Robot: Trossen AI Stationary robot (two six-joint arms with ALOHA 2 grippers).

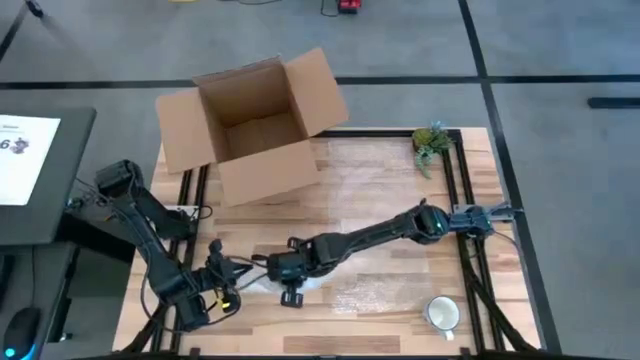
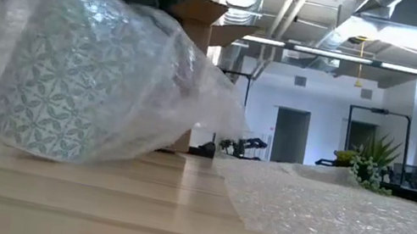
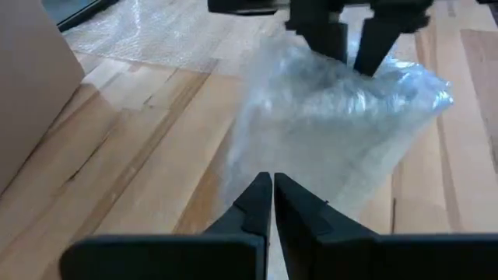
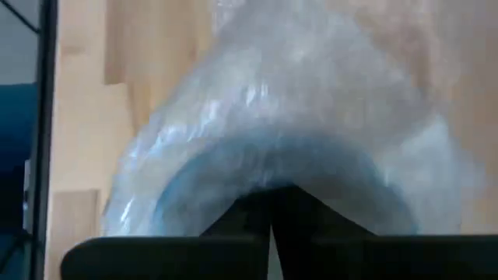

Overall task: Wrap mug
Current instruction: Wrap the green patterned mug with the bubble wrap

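Patterned mug (image 2: 55, 81): stands at the near-left part of the wooden table (image 1: 390, 290), about 7 o'clock from the table's middle in the high view; in the low view it is upright, teal with a pale star-and-leaf print, seen through the wrap.
Bubble wrap (image 2: 154, 82): clear sheet draped over and around the mug, bunched toward one side and trailing onto the boards; the left wrist view shows it as a crumpled mound (image 3: 334, 117).
Spare bubble wrap sheet (image 1: 400, 200): lies flat across the table's middle, toward 1 o'clock from the wrapped mug, apart from it.
Right gripper (image 1: 291, 283): reaches across the table from the 3 o'clock side and sits right at the bundle; in the left wrist view its two dark fingers (image 3: 327, 31) come down onto the top of the wrap with a narrow gap between them, pinching a fold of the film.
Left gripper (image 1: 236, 289): low over the boards just at 9 o'clock of the bundle; its own wrist view shows the fingertips (image 3: 273, 187) pressed together at the wrap's edge; whether any film is caught between them I cannot tell.
Cardboard box (image 1: 255, 125): open, flaps up, at 12 o'clock, well apart.
White mug (image 1: 443, 314): bare, at 5 o'clock.
Small green plant (image 1: 432, 142): at 2 o'clock corner.
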